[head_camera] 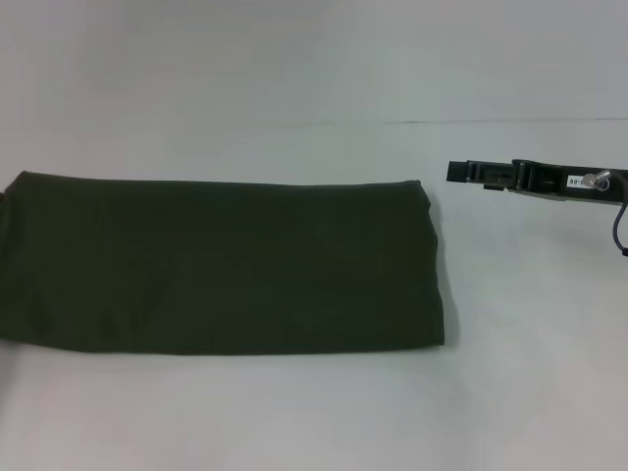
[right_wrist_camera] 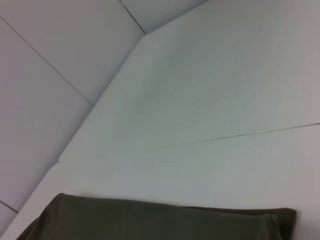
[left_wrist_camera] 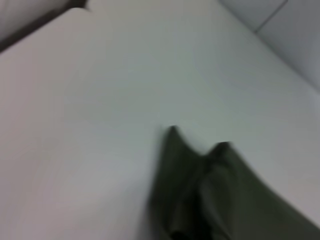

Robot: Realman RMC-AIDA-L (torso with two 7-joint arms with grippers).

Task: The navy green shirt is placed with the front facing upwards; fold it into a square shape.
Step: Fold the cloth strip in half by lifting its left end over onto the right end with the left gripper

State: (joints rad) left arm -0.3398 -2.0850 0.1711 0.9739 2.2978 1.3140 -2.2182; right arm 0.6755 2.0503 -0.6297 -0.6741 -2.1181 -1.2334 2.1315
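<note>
The navy green shirt (head_camera: pixel 221 265) lies on the white table (head_camera: pixel 294 88) folded into a long flat band, plain green side up. No lettering or neck label shows. Its left end runs to the head view's left edge. My right gripper (head_camera: pixel 459 172) hovers to the right of the shirt's far right corner, apart from the cloth and seen side-on. The right wrist view shows the shirt's long edge (right_wrist_camera: pixel 165 222) lying flat. The left wrist view shows an end of the shirt (left_wrist_camera: pixel 215 195) held up off the table by my left gripper. My left gripper is out of view.
A thin seam (head_camera: pixel 510 121) crosses the table behind the shirt. The table's far edge and corner (right_wrist_camera: pixel 145 35) meet a pale wall. A black cable (head_camera: pixel 620 231) hangs from my right arm.
</note>
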